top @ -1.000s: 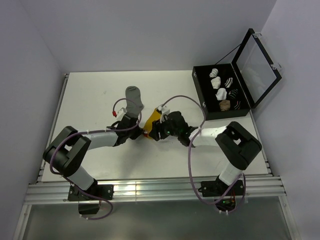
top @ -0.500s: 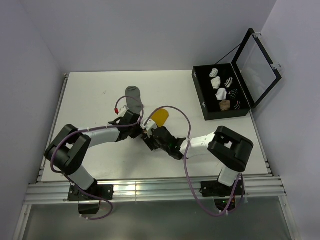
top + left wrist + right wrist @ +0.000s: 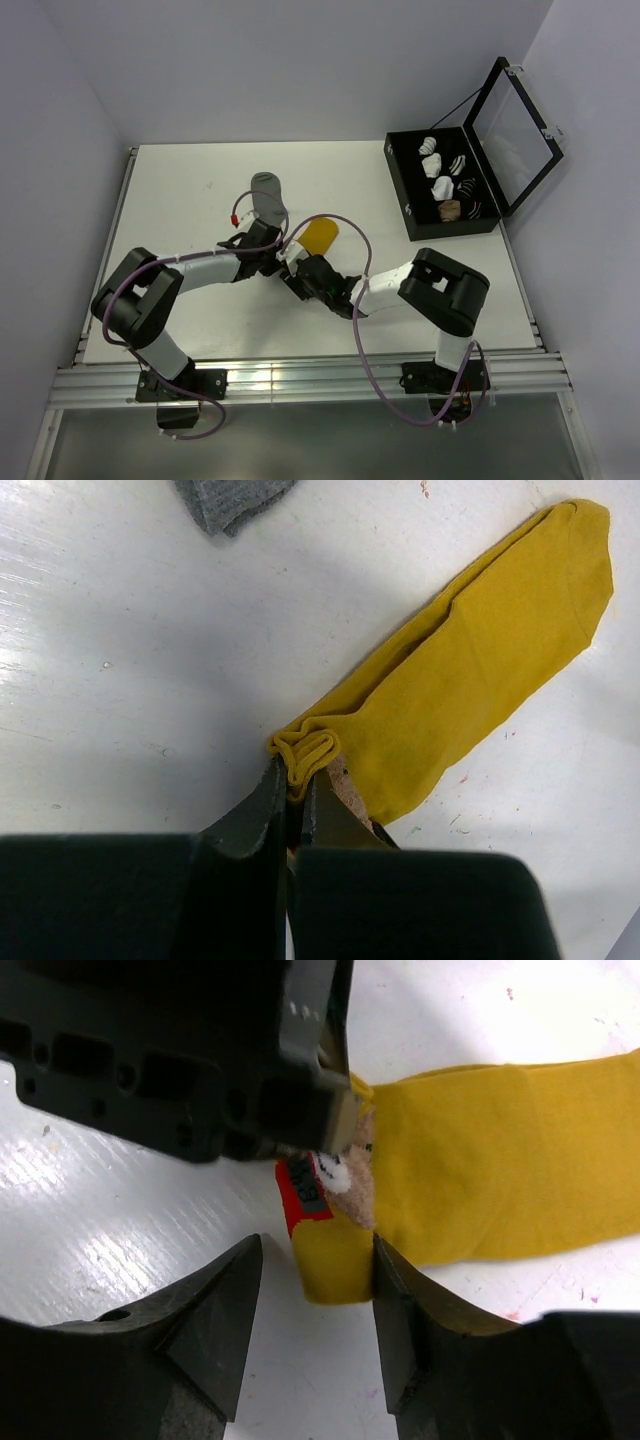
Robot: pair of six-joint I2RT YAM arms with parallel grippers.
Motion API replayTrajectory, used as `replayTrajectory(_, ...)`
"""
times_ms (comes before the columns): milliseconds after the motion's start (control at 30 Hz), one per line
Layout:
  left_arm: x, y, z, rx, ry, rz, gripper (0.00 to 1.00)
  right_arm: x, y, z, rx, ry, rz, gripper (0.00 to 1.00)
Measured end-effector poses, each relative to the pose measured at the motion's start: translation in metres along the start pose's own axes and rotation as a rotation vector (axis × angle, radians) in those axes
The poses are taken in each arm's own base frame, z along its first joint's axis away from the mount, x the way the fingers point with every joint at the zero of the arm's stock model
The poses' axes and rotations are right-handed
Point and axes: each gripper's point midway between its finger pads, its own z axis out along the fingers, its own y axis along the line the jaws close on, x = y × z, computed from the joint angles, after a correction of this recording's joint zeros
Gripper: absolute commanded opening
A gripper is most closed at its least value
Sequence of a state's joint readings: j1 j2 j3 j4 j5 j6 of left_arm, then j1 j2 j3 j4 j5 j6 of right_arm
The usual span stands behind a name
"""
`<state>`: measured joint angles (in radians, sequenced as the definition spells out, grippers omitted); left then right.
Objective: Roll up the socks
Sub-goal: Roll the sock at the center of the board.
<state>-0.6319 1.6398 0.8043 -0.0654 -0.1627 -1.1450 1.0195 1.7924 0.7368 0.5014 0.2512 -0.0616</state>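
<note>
The mustard-yellow sock [image 3: 480,660] lies flat on the white table; its toe shows in the top view [image 3: 320,235]. My left gripper [image 3: 297,775] is shut on its bunched cuff edge. In the right wrist view the sock [image 3: 500,1170] has a red mark [image 3: 300,1190] at its folded cuff corner. My right gripper [image 3: 315,1295] is open, its jaws either side of that corner, the right jaw touching it. The grey sock [image 3: 267,195] lies flat behind the left gripper; its edge shows in the left wrist view [image 3: 225,500].
A black open-lidded box [image 3: 405,195] at the back right holds white, striped and tan sock bundles. The table's left rim [image 3: 120,210] and near edge rail [image 3: 300,375] bound the work area. Both arms meet mid-table.
The right gripper has moved left and nearer along the yellow sock to its cuff end, uncovering more of the toe. The left gripper has stayed on the cuff.
</note>
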Motion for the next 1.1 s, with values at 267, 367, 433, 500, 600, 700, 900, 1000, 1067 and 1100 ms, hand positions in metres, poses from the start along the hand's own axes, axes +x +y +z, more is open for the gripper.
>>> replayTrajectory(267,0.0,-0.001,0.001,0.0,0.008,0.007,0.04,-0.002,0.002,0.006,0.012,0.002,-0.03,0.16)
replayTrajectory(367,0.0,-0.001,0.001,0.003,0.007,0.005,0.11,-0.002,0.002,0.006,0.01,0.007,-0.034,0.0)
replayTrajectory(433,-0.001,0.0,0.0,0.006,0.002,-0.001,0.18,-0.003,0.003,0.006,0.003,0.011,-0.035,0.0)
replayTrajectory(500,-0.002,0.005,-0.002,0.006,-0.003,-0.01,0.27,-0.004,0.007,0.007,-0.027,0.018,-0.027,0.0)
replayTrajectory(600,-0.004,0.016,-0.008,-0.001,-0.014,-0.031,0.42,-0.007,0.015,0.009,-0.102,0.029,0.015,0.0)
replayTrajectory(700,-0.005,0.021,-0.016,0.01,-0.028,-0.061,0.56,-0.01,0.019,0.01,-0.201,0.046,0.088,0.0)
replayTrajectory(900,-0.004,0.029,-0.032,0.053,-0.055,-0.117,0.67,-0.011,0.005,0.014,-0.375,0.098,0.327,0.0)
replayTrajectory(1000,-0.005,0.033,-0.037,0.077,-0.076,-0.139,0.67,-0.012,0.002,0.017,-0.474,0.126,0.457,0.0)
replayTrajectory(1067,-0.005,0.035,-0.039,0.092,-0.086,-0.149,0.66,-0.012,0.003,0.017,-0.549,0.148,0.546,0.0)
replayTrajectory(1100,-0.005,0.036,-0.04,0.098,-0.09,-0.152,0.66,-0.012,0.003,0.017,-0.585,0.16,0.59,0.0)
